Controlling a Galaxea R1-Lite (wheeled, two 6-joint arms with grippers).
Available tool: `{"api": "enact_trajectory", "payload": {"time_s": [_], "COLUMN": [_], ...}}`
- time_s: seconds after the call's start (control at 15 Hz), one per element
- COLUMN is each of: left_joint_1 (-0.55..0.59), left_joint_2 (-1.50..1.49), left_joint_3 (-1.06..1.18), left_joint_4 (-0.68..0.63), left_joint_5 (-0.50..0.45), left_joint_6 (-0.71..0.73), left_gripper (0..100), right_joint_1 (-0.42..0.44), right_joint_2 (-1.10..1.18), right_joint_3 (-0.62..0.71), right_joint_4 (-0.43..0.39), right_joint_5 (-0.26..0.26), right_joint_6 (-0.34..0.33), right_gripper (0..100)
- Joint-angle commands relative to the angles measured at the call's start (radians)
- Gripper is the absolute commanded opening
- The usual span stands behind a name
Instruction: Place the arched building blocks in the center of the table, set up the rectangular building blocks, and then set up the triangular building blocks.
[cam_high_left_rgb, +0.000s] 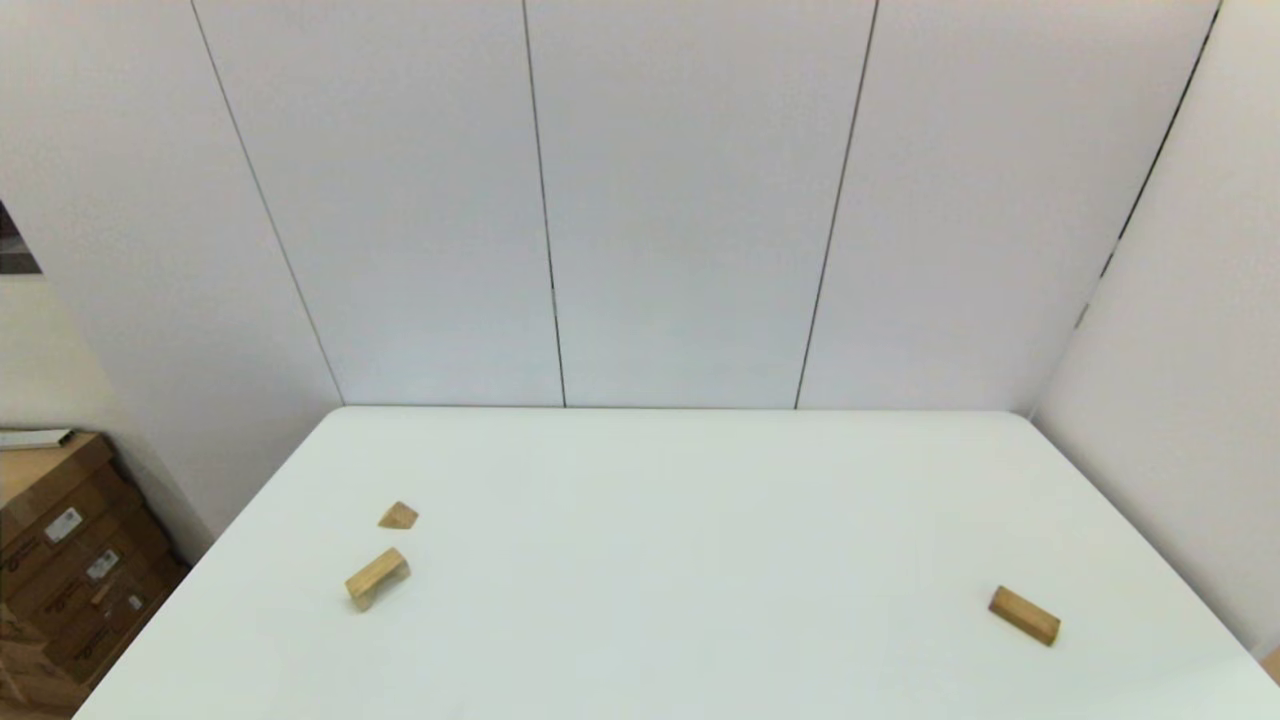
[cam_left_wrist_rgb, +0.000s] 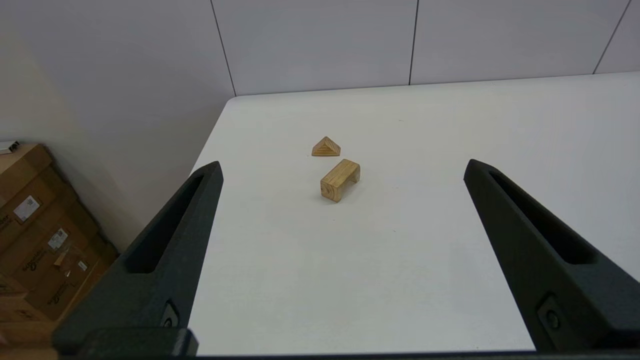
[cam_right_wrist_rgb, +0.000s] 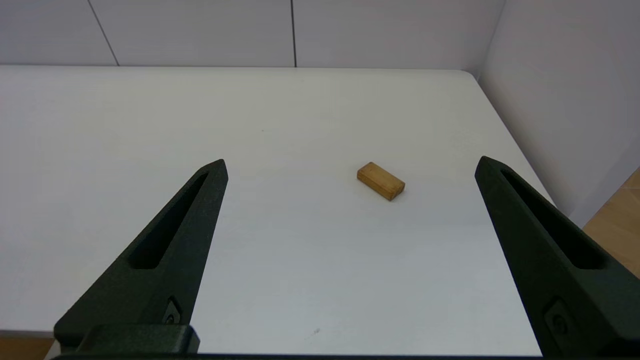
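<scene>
The arched block (cam_high_left_rgb: 377, 577) (cam_left_wrist_rgb: 340, 179) stands on its two legs on the left side of the white table (cam_high_left_rgb: 680, 520). Just behind it lies the small triangular block (cam_high_left_rgb: 399, 516) (cam_left_wrist_rgb: 326, 147). The solid rectangular block (cam_high_left_rgb: 1024, 615) (cam_right_wrist_rgb: 380, 181) lies flat near the table's right side. Neither arm shows in the head view. My left gripper (cam_left_wrist_rgb: 342, 167) hangs open, well short of the arch and the wedge. My right gripper (cam_right_wrist_rgb: 350, 165) is open too, back from the rectangular block. Nothing is held.
Stacked cardboard boxes (cam_high_left_rgb: 70, 570) (cam_left_wrist_rgb: 40, 240) sit on the floor off the table's left edge. White wall panels close off the back and the right side. The table's right edge (cam_right_wrist_rgb: 520, 150) drops to a wooden floor.
</scene>
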Motion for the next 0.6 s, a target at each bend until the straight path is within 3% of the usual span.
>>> {"api": "enact_trajectory", "payload": {"time_s": [0.07,0.6], "left_joint_1": [0.0,0.0], "left_joint_2": [0.001,0.001], "left_joint_3": [0.0,0.0], "left_joint_4": [0.0,0.0], "left_joint_5": [0.0,0.0], "left_joint_6": [0.0,0.0], "left_gripper": [100,100], "right_joint_1": [0.0,0.0], "right_joint_2": [0.001,0.001], "right_joint_3": [0.0,0.0], "right_joint_4": [0.0,0.0], "right_joint_5": [0.0,0.0], "right_joint_6": [0.0,0.0], "right_gripper": [100,100]}}
